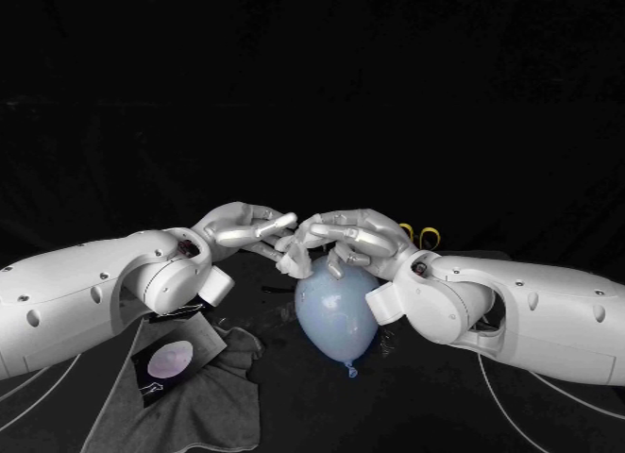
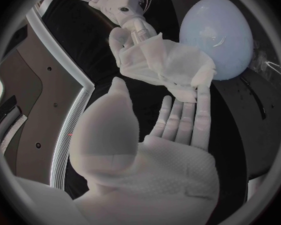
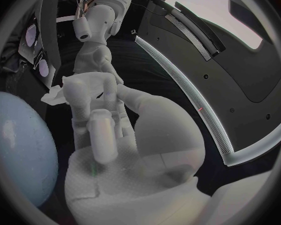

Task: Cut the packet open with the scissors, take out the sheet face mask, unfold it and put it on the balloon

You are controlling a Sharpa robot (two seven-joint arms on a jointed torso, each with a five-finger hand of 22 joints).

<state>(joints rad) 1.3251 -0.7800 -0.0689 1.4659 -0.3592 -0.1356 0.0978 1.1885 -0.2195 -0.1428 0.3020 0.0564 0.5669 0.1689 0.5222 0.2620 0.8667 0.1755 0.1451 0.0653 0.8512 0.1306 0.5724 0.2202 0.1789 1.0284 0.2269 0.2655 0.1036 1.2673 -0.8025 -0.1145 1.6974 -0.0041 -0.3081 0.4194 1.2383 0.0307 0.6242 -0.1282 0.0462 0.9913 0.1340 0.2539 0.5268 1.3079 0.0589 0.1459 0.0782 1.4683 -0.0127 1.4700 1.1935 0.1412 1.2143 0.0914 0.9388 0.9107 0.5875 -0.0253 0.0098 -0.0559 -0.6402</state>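
The pale blue balloon (image 1: 337, 316) lies on the table with its knot toward me; it also shows as balloon (image 2: 215, 35) and balloon (image 3: 15, 150). Just above its far end my left hand (image 1: 244, 231) and right hand (image 1: 346, 236) meet, fingertips together. Between them hangs the white sheet mask (image 2: 162, 62), crumpled and partly folded. The left hand (image 2: 147, 150) only touches one edge and the right hand (image 2: 131, 27) grips the opposite side. In the right wrist view a corner of the mask (image 3: 56, 95) sticks out past the right hand (image 3: 103, 130). The cut packet (image 1: 170, 363) lies on a grey cloth.
The grey cloth (image 1: 204, 396) is spread at the front left under my left forearm. The yellow scissors handles (image 1: 419, 231) peek out behind my right wrist. A clear wrinkled film (image 1: 278, 288) lies on the table beside the balloon.
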